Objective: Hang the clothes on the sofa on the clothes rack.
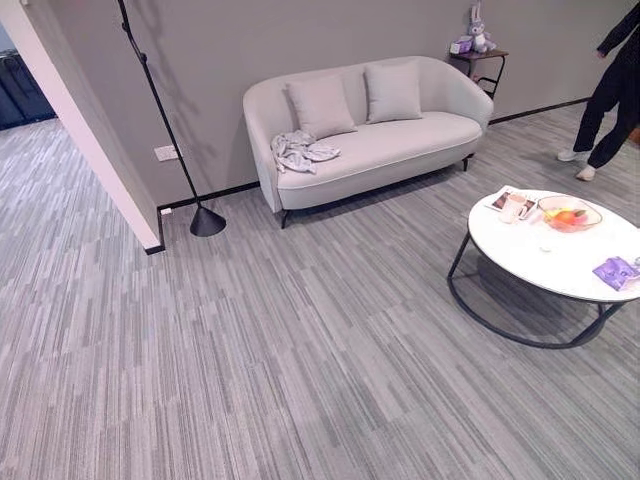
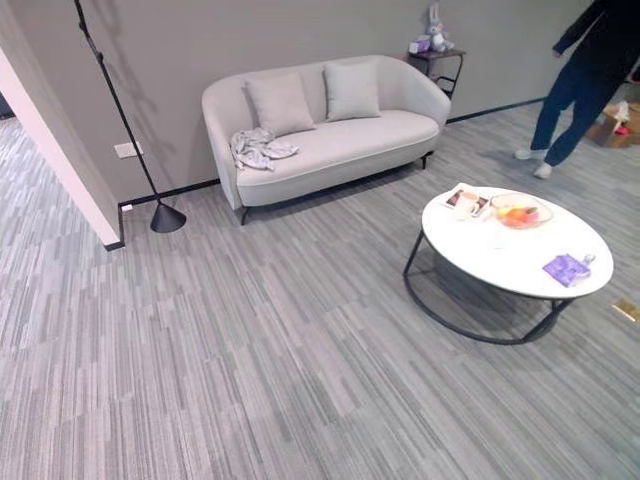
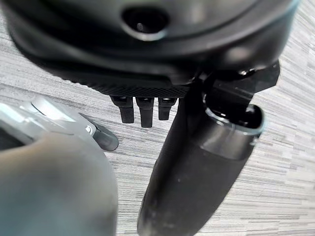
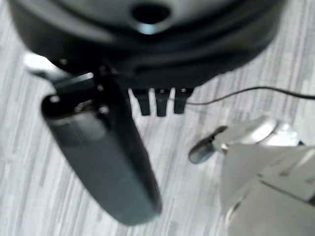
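1. nearest of all, each wrist view looks down along a dark robot hand hanging over grey striped carpet. the left robot hand (image 3: 147, 105) has its fingers (image 3: 146, 112) straight and its thumb (image 3: 192, 182) standing out, with nothing in its hold.
2. the right robot hand (image 4: 157, 96) is the same: fingers (image 4: 161, 103) straight, thumb (image 4: 106, 162) out to one side, holding nothing.
3. the carpet floor (image 1: 250, 360) spreads wide and bare from the near edge of the head views up to the furniture.
4. at mid distance on the right stands a round white surface (image 2: 500, 262) on a dark ring frame. on it are a glass bowl of fruit (image 2: 520, 212), a magazine with a cup resting on it (image 2: 466, 200), and a small purple packet (image 2: 566, 268) near its right edge.
5. farther back on the left, a white wall corner (image 1: 95, 150) juts forward, and just beside it a black floor lamp (image 1: 205, 220) rests its cone base on the carpet, its thin pole leaning up the grey wall.
6. against that far wall sits a pale grey sofa (image 1: 400, 150) with two matching cushions (image 1: 355, 100) propped on its back.
7. the clothes (image 1: 300, 152), a crumpled light grey bundle, lie on the left end of the sofa seat, touching the left armrest, well apart from both hands.
8. farthest right, a small dark side table (image 1: 480, 58) holds a stuffed toy rabbit, and a person in dark clothing (image 2: 585, 80) stands on the carpet near the corner.
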Robot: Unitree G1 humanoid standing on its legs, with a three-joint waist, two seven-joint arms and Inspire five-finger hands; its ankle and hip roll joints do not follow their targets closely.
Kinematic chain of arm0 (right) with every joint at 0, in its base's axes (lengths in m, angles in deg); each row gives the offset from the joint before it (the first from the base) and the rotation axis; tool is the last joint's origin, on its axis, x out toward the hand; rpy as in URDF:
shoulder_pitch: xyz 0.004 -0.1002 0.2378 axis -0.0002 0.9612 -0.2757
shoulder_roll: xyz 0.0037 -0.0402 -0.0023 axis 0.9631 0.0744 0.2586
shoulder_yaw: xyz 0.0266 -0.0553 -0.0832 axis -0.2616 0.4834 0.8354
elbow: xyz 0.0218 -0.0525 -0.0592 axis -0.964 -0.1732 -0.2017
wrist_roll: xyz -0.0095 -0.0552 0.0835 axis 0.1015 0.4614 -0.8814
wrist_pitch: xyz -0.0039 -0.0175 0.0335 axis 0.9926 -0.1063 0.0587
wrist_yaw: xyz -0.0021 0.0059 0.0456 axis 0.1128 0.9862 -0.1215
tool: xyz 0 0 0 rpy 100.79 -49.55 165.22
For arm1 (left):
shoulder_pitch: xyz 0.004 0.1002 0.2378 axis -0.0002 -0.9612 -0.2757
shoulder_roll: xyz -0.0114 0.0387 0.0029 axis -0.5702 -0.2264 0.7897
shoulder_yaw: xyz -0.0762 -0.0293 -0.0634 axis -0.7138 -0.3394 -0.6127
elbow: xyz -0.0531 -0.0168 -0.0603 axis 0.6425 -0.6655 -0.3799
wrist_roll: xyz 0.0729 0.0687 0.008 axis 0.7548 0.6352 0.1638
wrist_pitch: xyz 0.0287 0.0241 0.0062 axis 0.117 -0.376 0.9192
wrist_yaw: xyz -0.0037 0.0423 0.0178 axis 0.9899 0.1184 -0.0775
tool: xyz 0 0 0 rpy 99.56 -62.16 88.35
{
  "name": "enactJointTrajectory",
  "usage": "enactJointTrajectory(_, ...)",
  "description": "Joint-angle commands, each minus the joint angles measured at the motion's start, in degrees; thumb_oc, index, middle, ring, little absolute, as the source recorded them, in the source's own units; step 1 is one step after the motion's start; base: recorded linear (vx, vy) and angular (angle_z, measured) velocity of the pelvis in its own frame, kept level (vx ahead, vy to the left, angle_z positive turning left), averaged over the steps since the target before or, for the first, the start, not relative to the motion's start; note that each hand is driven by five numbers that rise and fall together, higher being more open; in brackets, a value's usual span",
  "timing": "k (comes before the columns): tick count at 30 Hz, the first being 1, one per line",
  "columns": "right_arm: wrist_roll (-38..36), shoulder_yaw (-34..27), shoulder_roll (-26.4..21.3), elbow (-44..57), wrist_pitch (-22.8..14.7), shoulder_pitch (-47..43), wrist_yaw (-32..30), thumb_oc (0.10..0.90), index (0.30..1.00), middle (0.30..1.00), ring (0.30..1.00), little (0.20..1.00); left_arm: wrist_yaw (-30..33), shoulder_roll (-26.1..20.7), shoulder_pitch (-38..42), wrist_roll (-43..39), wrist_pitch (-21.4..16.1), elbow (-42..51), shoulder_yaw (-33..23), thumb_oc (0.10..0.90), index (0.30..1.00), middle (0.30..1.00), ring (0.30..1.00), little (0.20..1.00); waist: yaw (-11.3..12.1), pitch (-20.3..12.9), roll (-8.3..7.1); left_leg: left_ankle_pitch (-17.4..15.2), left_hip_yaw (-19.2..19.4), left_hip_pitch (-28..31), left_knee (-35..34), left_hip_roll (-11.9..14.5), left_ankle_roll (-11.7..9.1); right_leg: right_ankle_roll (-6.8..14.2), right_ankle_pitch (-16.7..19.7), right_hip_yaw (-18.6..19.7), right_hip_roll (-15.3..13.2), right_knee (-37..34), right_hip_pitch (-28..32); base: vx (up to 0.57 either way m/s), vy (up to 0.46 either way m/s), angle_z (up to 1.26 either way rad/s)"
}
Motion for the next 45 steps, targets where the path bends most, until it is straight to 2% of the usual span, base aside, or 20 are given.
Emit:
enactJointTrajectory(1, -0.7, -1.1, 0.0, -4.2, 0.5, -0.9, 2.1, 0.8, 0.9, 0.9, 0.9, 0.9, -0.2, 0.5, 3.3, 1.7, -2.9, -3.3, -0.5, 0.8, 0.9, 0.9, 0.9, 0.9, 0.1, -1.0, -1.83, -4.7, -1.3, 0.0, 0.1, -1.3, 0.6, 5.4, -2.3, -2.3, -3.5, 4.5, -4.3, -0.02, 0.013, -0.07)
enactJointTrajectory(4, 0.2, -0.6, 0.1, -3.8, 0.5, -0.9, 2.2, 0.8, 0.9, 0.9, 0.9, 0.9, -0.1, -0.1, 4.0, 1.5, -3.1, -3.0, -0.6, 0.8, 0.9, 0.9, 0.9, 0.9, 0.2, 0.4, -1.67, -4.4, -1.3, -0.3, 0.2, -1.4, 1.2, 5.7, -3.5, -2.7, -3.6, 10.1, -7.1, -0.06, 0.056, -0.05)
enactJointTrajectory(6, 2.1, -0.4, 0.0, -3.3, 0.5, -0.3, 2.4, 0.8, 0.9, 0.9, 0.9, 0.9, 0.1, -0.7, 4.5, 2.1, -3.2, -2.7, -0.8, 0.8, 0.9, 0.9, 0.9, 0.9, 0.0, 2.0, -0.79, -5.1, -1.2, 1.1, 0.1, -1.5, 2.1, 9.2, -2.3, -4.6, -4.8, 22.0, -12.3, -0.01, 0.144, -0.08)
enactJointTrajectory(7, 2.1, -0.4, 0.0, -3.3, 0.5, -0.3, 2.4, 0.8, 0.9, 0.9, 0.9, 0.9, 0.1, -0.7, 4.5, 2.1, -3.2, -2.7, -0.9, 0.8, 0.9, 0.9, 0.9, 0.9, 0.0, 2.0, -0.93, -5.0, -1.2, 0.9, 0.1, -1.8, 2.2, 9.3, -2.7, -4.5, -5.1, 22.8, -12.8, 0.01, 0.164, -0.18)
enactJointTrajectory(9, 3.4, -0.2, 0.1, -2.3, 0.8, -0.2, 2.9, 0.8, 0.9, 0.9, 0.9, 0.9, 0.1, -0.9, 5.0, 3.0, -3.0, -2.5, -0.7, 0.8, 0.9, 0.9, 0.9, 0.9, -0.6, 4.9, 0.51, -5.7, -1.3, 3.1, 0.1, -1.5, 3.1, 12.1, 3.1, -5.9, -6.9, 36.5, -19.1, -0.01, 0.148, -0.12)
enactJointTrajectory(11, 3.7, -0.6, 0.6, -2.0, 0.5, 0.9, 2.9, 0.8, 0.9, 0.9, 0.9, 0.9, 0.4, -1.1, 5.1, 3.3, -2.9, -2.5, -1.0, 0.8, 0.9, 0.9, 0.9, 0.9, -0.7, 5.3, 0.55, -6.7, -1.0, 4.4, 0.1, -1.6, 3.2, 12.3, 3.7, -8.4, -10.1, 38.8, -20.8, 0.17, 0.036, 0.01)
enactJointTrajectory(15, 3.5, -1.0, 0.5, -2.1, 0.4, 1.6, 2.5, 0.8, 0.9, 0.9, 0.9, 0.9, 0.0, -1.8, 5.1, 4.2, -2.9, -3.1, -1.5, 0.8, 0.9, 0.9, 0.9, 0.9, -0.8, 5.4, 0.04, -8.8, -1.8, 5.0, 0.1, -0.9, 1.5, 9.9, 2.9, -9.1, -12.3, 20.0, -20.1, 0.24, -0.13, 0.06)
enactJointTrajectory(17, 3.7, -1.2, 0.4, -1.9, 0.6, 1.3, 2.2, 0.8, 0.9, 0.9, 0.9, 0.9, 0.4, -2.4, 5.6, 4.8, -3.2, -4.0, -1.9, 0.8, 0.9, 0.9, 0.9, 0.9, -1.8, 5.5, -1.08, -11.5, -3.1, 7.4, 0.1, -0.1, -0.2, 11.7, 8.5, -4.5, -14.4, 4.7, -22.4, 0.4, -0.207, 0.01)
enactJointTrajectory(21, 4.8, -2.5, 0.7, -2.1, 1.1, 2.1, 2.7, 0.8, 0.9, 0.9, 0.9, 0.9, 0.5, -2.8, 5.7, 6.2, -3.8, -4.6, -2.5, 0.8, 0.9, 0.9, 0.9, 0.9, -2.7, 4.5, -2.56, -15.6, -4.5, 12.0, 0.1, 1.8, -1.8, 13.6, 13.6, -4.6, -15.7, 0.5, -22.7, 0.45, -0.206, 0.2)
enactJointTrajectory(24, 5.6, -2.1, 0.7, -2.5, 0.8, 2.0, 2.6, 0.8, 0.9, 0.9, 0.9, 0.9, 1.0, -2.9, 5.5, 6.0, -3.8, -4.7, -2.6, 0.8, 0.9, 0.9, 0.9, 0.9, -3.0, 3.2, -2.75, -15.5, -5.3, 12.8, 0.1, 4.1, -2.6, 13.0, 13.9, -5.3, -14.2, 1.0, -21.8, 0.37, -0.231, 0.54)
enactJointTrajectory(27, 5.2, -0.5, 0.1, -2.1, 0.3, 1.8, 2.5, 0.8, 0.9, 0.9, 0.9, 0.9, 1.3, -2.1, 5.6, 4.8, -4.2, -3.8, -2.4, 0.8, 0.9, 0.9, 0.9, 0.9, -2.9, 1.4, -0.9, -8.7, -6.1, 12.3, 1.6, 9.0, -5.2, 11.3, 12.7, -6.5, -9.5, 0.7, -20.5, 0.3, -0.266, 0.32)
enactJointTrajectory(29, 5.0, 1.1, 0.0, -0.6, -0.7, 1.3, 2.4, 0.8, 0.9, 0.9, 0.9, 0.9, 1.4, -1.7, 5.5, 3.8, -4.4, -3.4, -2.1, 0.8, 0.9, 0.9, 0.9, 0.9, -2.5, 0.5, -0.71, -4.6, -6.6, 9.8, 7.6, 9.7, -6.6, 9.8, 11.0, -7.3, -7.1, 0.3, -18.7, 0.29, -0.271, -0.17)
enactJointTrajectory(31, 7.8, 4.4, -0.1, 1.1, -1.8, 0.4, 2.0, 0.8, 0.9, 0.9, 0.9, 0.9, 1.4, -1.4, 5.5, 3.0, -3.9, -3.0, -2.4, 0.8, 0.9, 0.9, 0.9, 0.9, -1.2, 0.3, -1.69, 0.4, -5.1, 6.0, 19.4, 10.0, -8.3, 6.9, 6.1, -8.8, -4.6, 0.3, -14.3, 0.35, -0.348, -0.27)
enactJointTrajectory(33, 10.8, 6.1, -0.4, 1.7, -2.5, 0.4, 1.7, 0.8, 0.9, 0.9, 0.9, 0.9, 1.5, -1.5, 5.3, 3.1, -3.9, -2.9, -2.4, 0.8, 0.9, 0.9, 0.9, 0.9, -0.8, 0.5, -2.09, 2.9, -4.0, 4.7, 23.9, 10.8, -8.7, 5.8, 4.6, -9.4, -3.8, 0.3, -12.4, 0.32, -0.314, -0.18)
enactJointTrajectory(34, 15.1, 9.1, -3.5, 2.0, -0.6, -6.5, 0.3, 0.8, 0.9, 0.9, 0.9, 0.9, 2.2, -2.7, 5.6, 4.9, -3.4, -2.4, -1.6, 0.8, 0.9, 0.9, 0.9, 0.9, 1.7, 1.5, -4.01, 7.2, -1.7, 1.7, 32.7, 13.1, -8.3, 4.0, 3.0, -10.0, -3.1, 0.3, -8.8, 0.33, -0.336, -0.04)
enactJointTrajectory(36, 18.4, 11.1, -2.8, 2.9, -3.8, -7.0, -2.6, 0.8, 0.9, 0.9, 0.9, 0.9, 2.7, -2.7, 6.5, 6.6, -3.4, -2.0, -0.9, 0.8, 0.9, 0.9, 0.9, 0.9, 3.2, 2.4, -4.5, 7.0, 0.3, 0.8, 34.1, 14.2, -7.0, 3.7, 2.3, -10.5, -3.1, 0.3, -7.7, 0.26, -0.229, 0.02)
enactJointTrajectory(38, 22.1, 16.0, -1.1, 8.3, -4.5, -8.0, -3.4, 0.8, 0.9, 0.9, 0.9, 0.9, 3.2, -2.5, 7.1, 6.5, -4.4, -1.0, 0.1, 0.8, 0.9, 0.9, 0.9, 0.9, 5.7, 4.1, -5.1, 0.6, 2.8, -7.4, 36.3, 10.7, -4.6, 3.5, 1.0, -8.5, -3.9, 0.3, -5.2, 0.34, -0.129, 0.29)
enactJointTrajectory(40, 24.3, 18.3, -0.3, 13.1, -4.9, -7.8, -4.4, 0.8, 0.9, 0.9, 0.9, 0.9, 3.3, -2.1, 6.8, 5.5, -4.4, -0.8, 0.4, 0.8, 0.9, 0.9, 0.9, 0.9, 6.1, 4.2, -5.11, -2.8, 6.1, -14.3, 28.3, 7.3, -3.4, 3.8, -1.0, -8.1, -4.0, 0.3, -3.9, 0.41, 0.047, 0.56)
enactJointTrajectory(41, 25.6, 19.3, -0.2, 19.7, -5.6, -7.3, -5.8, 0.8, 0.9, 0.9, 0.9, 0.9, 3.3, -1.9, 5.4, 3.5, -4.4, -0.3, -1.3, 0.8, 0.9, 0.9, 0.9, 0.9, 7.2, 4.6, -3.29, 3.7, 8.1, -18.3, 11.3, 4.0, -3.7, 3.6, -3.5, -6.3, -0.8, 0.3, -1.2, 0.39, 0.085, -0.12)
enactJointTrajectory(45, 29.0, 20.1, -1.0, 28.9, -5.8, -7.0, -7.4, 0.8, 0.9, 0.9, 0.9, 0.9, 3.8, -2.9, 3.3, 2.1, -3.8, -3.0, -5.7, 0.8, 0.9, 0.9, 0.9, 0.9, 9.3, 5.3, -3.05, 8.6, 10.6, -21.7, 1.6, 4.9, -4.7, 2.8, -6.7, -4.4, 1.6, 0.3, 3.4, 0.44, 0.086, -0.36)
